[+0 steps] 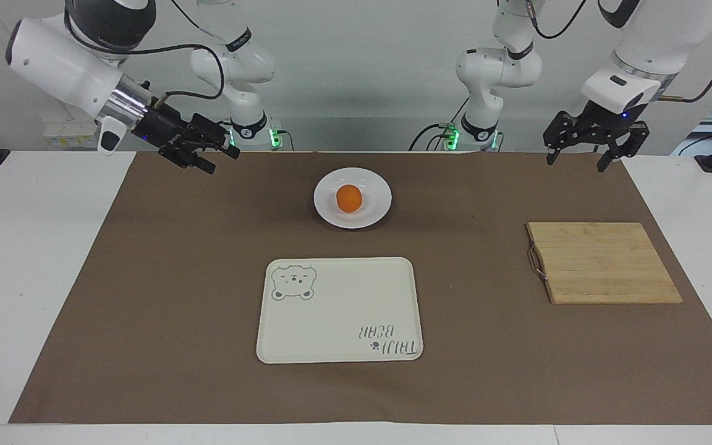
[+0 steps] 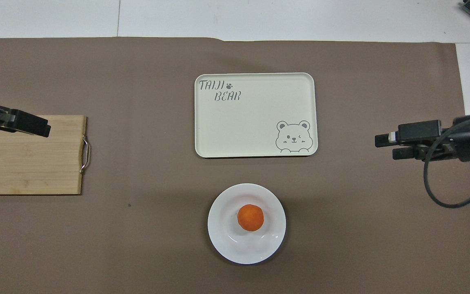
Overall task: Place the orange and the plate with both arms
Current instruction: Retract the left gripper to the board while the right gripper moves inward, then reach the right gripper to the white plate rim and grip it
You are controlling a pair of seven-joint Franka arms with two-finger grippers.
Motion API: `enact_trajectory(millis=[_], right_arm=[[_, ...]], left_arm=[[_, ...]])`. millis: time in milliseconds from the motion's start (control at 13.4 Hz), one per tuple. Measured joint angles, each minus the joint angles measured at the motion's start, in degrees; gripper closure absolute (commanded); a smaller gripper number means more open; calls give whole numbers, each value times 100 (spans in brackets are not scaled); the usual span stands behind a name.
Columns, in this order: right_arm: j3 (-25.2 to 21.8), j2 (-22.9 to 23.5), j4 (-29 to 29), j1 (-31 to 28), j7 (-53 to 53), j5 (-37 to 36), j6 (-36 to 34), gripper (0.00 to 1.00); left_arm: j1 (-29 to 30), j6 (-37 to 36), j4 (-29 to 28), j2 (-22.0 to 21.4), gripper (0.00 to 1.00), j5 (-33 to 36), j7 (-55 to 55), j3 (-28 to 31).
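The orange [image 1: 349, 198] [image 2: 250, 217] rests in the middle of the white plate [image 1: 376, 210] [image 2: 223, 241], which stands on the brown mat close to the robots. My left gripper [image 1: 575, 164] [image 2: 39, 127] hangs open in the air over the cutting board at the left arm's end, well apart from the plate. My right gripper [image 1: 223, 161] [image 2: 386, 148] is raised over the mat's edge at the right arm's end, pointing toward the middle, open and holding nothing.
A cream tray with a bear drawing [image 1: 339, 309] [image 2: 255, 118] lies farther from the robots than the plate. A wooden cutting board with a metal handle [image 1: 603, 262] [image 2: 27, 163] lies at the left arm's end.
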Motion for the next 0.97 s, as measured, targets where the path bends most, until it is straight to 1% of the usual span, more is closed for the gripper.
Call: enact_trajectory(millis=[224,374,523,598,747,972], right_arm=[[31,144,-767,87,-965,308,742,0],[51,318,-915,259,-1177,418,1073,0],[61,411,-985,431,-1206,572,1166,0],[63,417,-1117,479,-1345,735,1195,0],[63,427,-1529,489,-1817,1008,1214,0],[64,424,-2014,606,-2130,1207,1224,0]], left_arm=[[17,-107,-222,-187,0,0,8,1],[33,-147,-257,-214,0,0,15,1],[63,-160,-258,-214,0,2,18,5],[115,-162,-258,-214,0,2,19,9],[187,-182,-258,-214,0,2,30,12],[202,-200,-258,-214,0,2,31,10]])
